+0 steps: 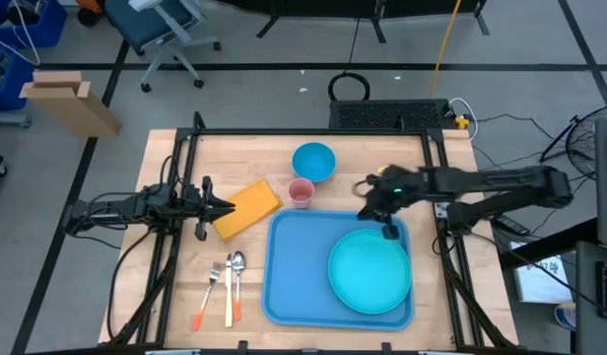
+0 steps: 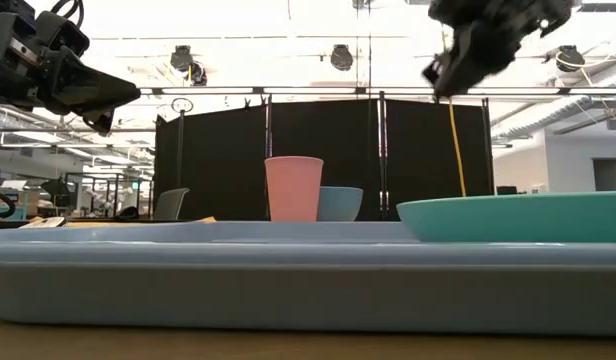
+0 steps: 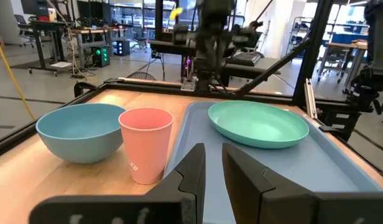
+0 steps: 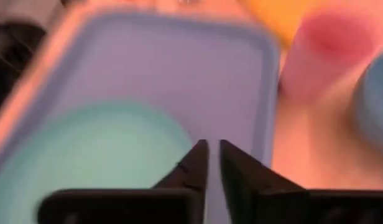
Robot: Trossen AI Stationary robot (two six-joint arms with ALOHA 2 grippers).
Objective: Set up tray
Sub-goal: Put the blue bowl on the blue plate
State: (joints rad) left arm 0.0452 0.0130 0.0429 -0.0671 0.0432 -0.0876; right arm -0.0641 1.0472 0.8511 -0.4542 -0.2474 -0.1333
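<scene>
Left wrist view: faint, unreadable white mark on pink cup (image 3: 145, 153).

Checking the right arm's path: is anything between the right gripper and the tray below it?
Nothing visible. The right gripper hangs empty above the tray, over the far edge of the teal plate lying in it.

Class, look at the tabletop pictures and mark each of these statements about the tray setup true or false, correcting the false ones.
1. The teal plate lies on the blue tray. True.
2. The pink cup stands on the tray. False: it stands on the table, beside the blue bowl.
3. The right gripper holds the plate. False: it hovers above it, empty.
4. The cutlery lies on the table, off the tray. True.
5. The left gripper is over the yellow item. True.
</scene>
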